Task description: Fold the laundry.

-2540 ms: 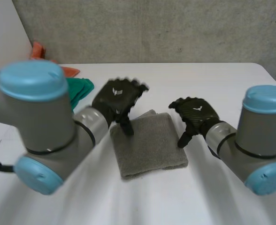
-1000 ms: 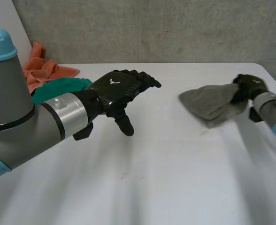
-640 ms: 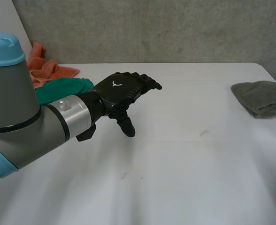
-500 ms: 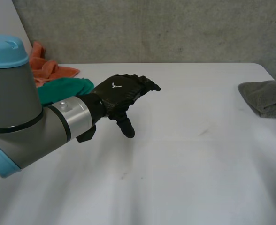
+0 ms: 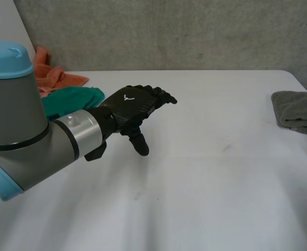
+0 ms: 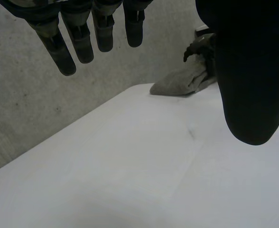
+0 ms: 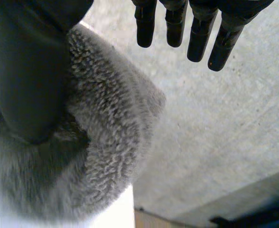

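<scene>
From the head view, the left robot hand (image 5: 130,104) hovers over the counter (image 5: 205,188) left of its middle, fingers straight and spread with the thumb pointing down, holding nothing. A grey towel (image 5: 298,112) lies at the counter's right edge. A green cloth (image 5: 72,100) and an orange cloth (image 5: 51,77) sit bunched at the far left corner. In the left wrist view, the left robot hand (image 6: 251,71) shows straight, separate fingers (image 6: 82,35) above the bare counter (image 6: 130,180), with the grey towel (image 6: 180,83) well beyond its fingertips. In the right wrist view, the right robot hand (image 7: 30,71) has its thumb against the grey towel (image 7: 111,142), while its straight fingers (image 7: 199,38) stand clear of it, not pinching.
</scene>
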`<state>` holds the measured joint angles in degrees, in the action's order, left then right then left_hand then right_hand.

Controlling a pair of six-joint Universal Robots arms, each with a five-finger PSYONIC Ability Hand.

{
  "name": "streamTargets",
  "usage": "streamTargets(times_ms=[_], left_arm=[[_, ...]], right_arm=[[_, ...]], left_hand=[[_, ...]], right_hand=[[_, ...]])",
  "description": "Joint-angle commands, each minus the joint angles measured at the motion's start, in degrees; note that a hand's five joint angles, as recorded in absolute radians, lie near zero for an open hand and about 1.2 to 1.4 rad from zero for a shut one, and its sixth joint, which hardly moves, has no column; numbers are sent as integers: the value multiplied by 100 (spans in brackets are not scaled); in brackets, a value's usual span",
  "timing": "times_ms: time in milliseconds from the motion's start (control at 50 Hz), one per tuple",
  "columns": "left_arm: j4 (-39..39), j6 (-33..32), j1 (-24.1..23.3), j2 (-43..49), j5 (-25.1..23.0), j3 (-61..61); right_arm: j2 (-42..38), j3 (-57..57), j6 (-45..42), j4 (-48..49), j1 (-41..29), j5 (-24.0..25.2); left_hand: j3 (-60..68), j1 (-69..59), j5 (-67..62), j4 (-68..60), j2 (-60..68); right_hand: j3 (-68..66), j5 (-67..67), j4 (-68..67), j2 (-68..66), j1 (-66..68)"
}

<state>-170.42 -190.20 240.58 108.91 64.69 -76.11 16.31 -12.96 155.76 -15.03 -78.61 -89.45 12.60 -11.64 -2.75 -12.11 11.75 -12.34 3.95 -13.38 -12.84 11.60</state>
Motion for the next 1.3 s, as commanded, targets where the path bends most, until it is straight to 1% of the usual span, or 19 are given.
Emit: streamTargets(times_ms=[20,260,360,440,460,540,600,680,700,780,840,920,940,1020,1080,1140,1160,1200,1300], left_arm=[[0,0,24,-141,0,-167],[-61,0,120,-343,-18,-246],[-369,0,208,-510,0,-246],[-781,-17,383,-669,96,-228],[-895,-26,471,-704,166,-228],[-1432,-44,884,-757,588,-220],[-1810,-79,1306,-634,843,-141],[-1934,-105,2044,24,774,140],[-1882,-114,2358,330,686,297],[-1653,-166,2887,1164,257,728],[-1512,-421,3108,1606,-78,957],[-1284,-1369,3380,2248,-483,1221],[-1205,-1780,3477,2484,-501,1300],[-1003,-2433,3530,2959,-352,1572],[-967,-2531,3530,3206,-220,1687],[-976,-2531,3513,3435,-114,1837],[-984,-2549,3469,3496,-62,1933],[-1002,-2540,3408,3471,26,1943],[-1519,-2207,2916,2822,483,1645]], right_arm=[[503,-794,-2546,-422,222,-1054],[1628,-1077,-3982,1430,346,-1127],[2077,-1489,-3799,2004,-223,-970],[2482,-2209,-3193,2136,-1093,-206],[2700,-2594,-2896,2145,-1373,144],[3262,-3683,-2062,2154,-1937,778],[3589,-4318,-1620,2154,-2333,1025],[4020,-5268,-1224,2162,-3107,1316],[4125,-5618,-1188,2162,-3325,1360],[4310,-6392,-1205,2162,-3695,1378],[4468,-6771,-1206,2171,-3793,1378],[4732,-7281,-1206,2171,-3837,1378],[4793,-7456,-1206,2197,-3820,1378],[4960,-7878,-1206,2364,-3741,1378],[5075,-8143,-1206,2522,-3741,1378],[5207,-8442,-1206,2716,-3741,1378],[5251,-8556,-1206,2795,-3732,1360],[5268,-8627,-1206,2865,-3723,1334],[5400,-8732,-1206,2910,-3565,1290]], left_hand=[[-104,8,119,55,-19],[-138,42,153,89,-53],[-121,25,136,72,-36],[-138,42,153,89,-53],[-171,75,186,122,-86],[-256,159,270,207,-170],[-256,159,270,207,-170],[-256,159,270,207,-170],[-256,159,270,207,-170],[-239,143,254,190,-154],[-205,109,220,156,-120],[-188,92,203,139,-103],[-188,92,203,139,-103],[-155,59,170,106,-70],[29,-126,-15,-78,115],[1772,-1869,-1758,-1821,1858],[3945,-4041,-3930,-3994,4030],[6611,-6707,-6596,-6660,6696],[6740,-6836,-6725,-6789,6825]], right_hand=[[234,-395,338,284,-160],[234,-395,338,284,-160],[234,-395,338,284,-160],[234,-395,338,284,-160],[234,-395,338,284,-160],[234,-395,338,284,-160],[234,-395,338,284,-160],[234,-395,338,284,-160],[234,-395,338,284,-160],[234,-395,338,284,-160],[234,-395,338,284,-160],[234,-395,338,284,-160],[234,-395,338,284,-160],[234,-395,338,284,-160],[234,-395,338,284,-160],[234,-395,338,284,-160],[234,-395,338,284,-160],[234,-395,338,284,-160],[234,-395,338,284,-160]])
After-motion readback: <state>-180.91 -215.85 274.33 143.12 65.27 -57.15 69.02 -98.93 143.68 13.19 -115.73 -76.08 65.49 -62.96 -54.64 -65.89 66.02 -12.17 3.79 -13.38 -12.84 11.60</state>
